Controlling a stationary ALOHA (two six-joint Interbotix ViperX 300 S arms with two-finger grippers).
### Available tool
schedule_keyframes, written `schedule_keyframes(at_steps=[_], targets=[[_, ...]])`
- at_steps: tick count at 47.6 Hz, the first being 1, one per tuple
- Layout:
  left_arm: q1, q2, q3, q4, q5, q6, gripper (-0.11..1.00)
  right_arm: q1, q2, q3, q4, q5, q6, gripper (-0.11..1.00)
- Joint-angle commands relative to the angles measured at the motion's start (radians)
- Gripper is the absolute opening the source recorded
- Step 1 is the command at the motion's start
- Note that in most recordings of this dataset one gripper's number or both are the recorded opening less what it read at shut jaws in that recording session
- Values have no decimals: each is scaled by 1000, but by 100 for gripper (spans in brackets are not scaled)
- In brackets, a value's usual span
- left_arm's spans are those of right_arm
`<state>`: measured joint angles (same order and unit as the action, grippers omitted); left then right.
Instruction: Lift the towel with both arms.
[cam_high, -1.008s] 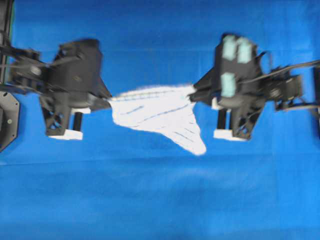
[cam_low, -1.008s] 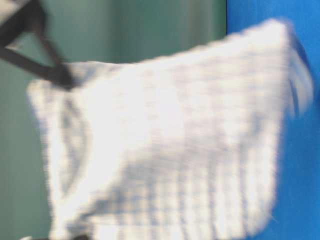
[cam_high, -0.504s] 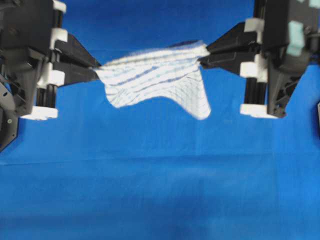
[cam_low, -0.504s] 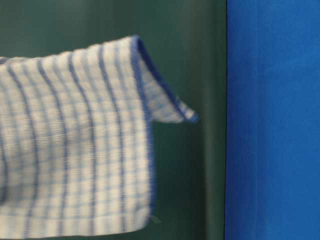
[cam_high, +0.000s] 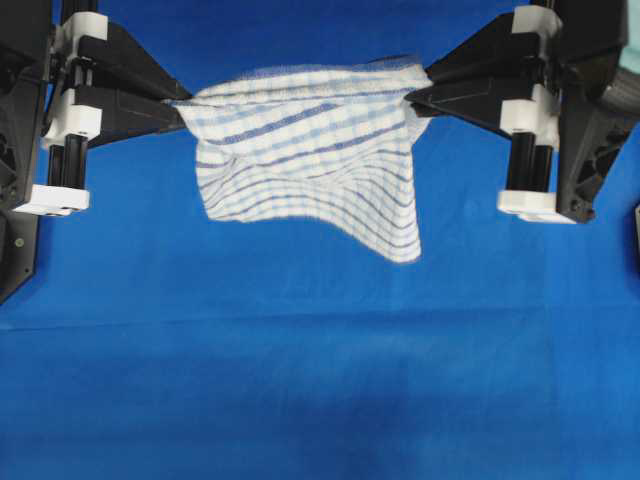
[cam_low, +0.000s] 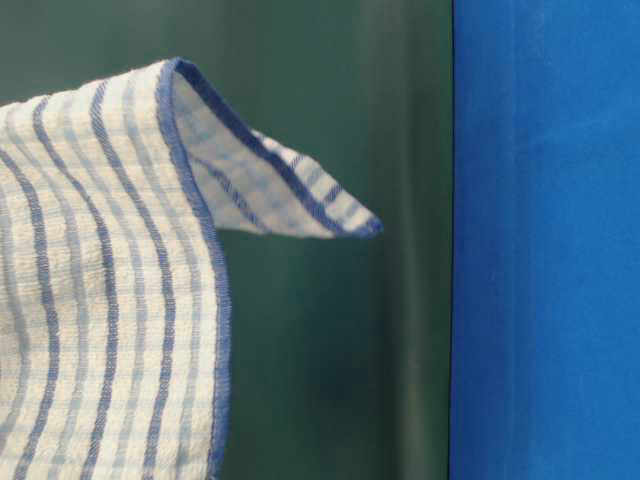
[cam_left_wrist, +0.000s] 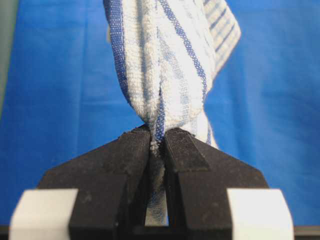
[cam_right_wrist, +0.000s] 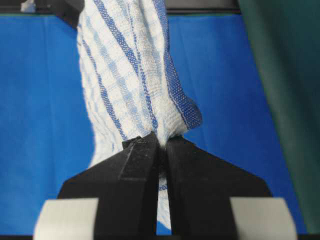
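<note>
The towel (cam_high: 305, 150), white with blue and grey check stripes and a blue hem, hangs in the air stretched between my two grippers, sagging to a low corner at the right. My left gripper (cam_high: 178, 108) is shut on its left corner, and my right gripper (cam_high: 415, 92) is shut on its right corner. In the left wrist view the towel (cam_left_wrist: 165, 65) is pinched between the black jaws of the left gripper (cam_left_wrist: 159, 139). In the right wrist view the towel (cam_right_wrist: 130, 70) is clamped by the right gripper (cam_right_wrist: 162, 142). The table-level view shows the towel's hanging corner (cam_low: 110, 300).
The plain blue table cover (cam_high: 320, 380) lies below the towel. A dark green wall (cam_low: 350, 350) stands behind the table in the table-level view. The black arm bases sit at the left edge (cam_high: 15, 240) and at the right edge (cam_high: 600, 150) of the overhead view.
Both grippers have risen toward the overhead camera with the towel held between them. The towel hangs larger and more spread; its corner has swung left in the table-level view.
</note>
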<state>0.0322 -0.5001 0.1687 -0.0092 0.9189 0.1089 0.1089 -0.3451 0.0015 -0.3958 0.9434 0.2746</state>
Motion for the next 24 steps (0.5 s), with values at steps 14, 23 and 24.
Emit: schedule_keyframes(at_steps=[14,23,24], targets=[[3,-20,-18,0,-29,6,4,-2,-17,-26,-3,-5,2,4],[-2,-34,-5,-3,-40,-9,24,0,-6,-23,-8,0,0,55],[-3,-34,-5,-3,-41,-11,32,0,-6,-23,-8,0,0,59]])
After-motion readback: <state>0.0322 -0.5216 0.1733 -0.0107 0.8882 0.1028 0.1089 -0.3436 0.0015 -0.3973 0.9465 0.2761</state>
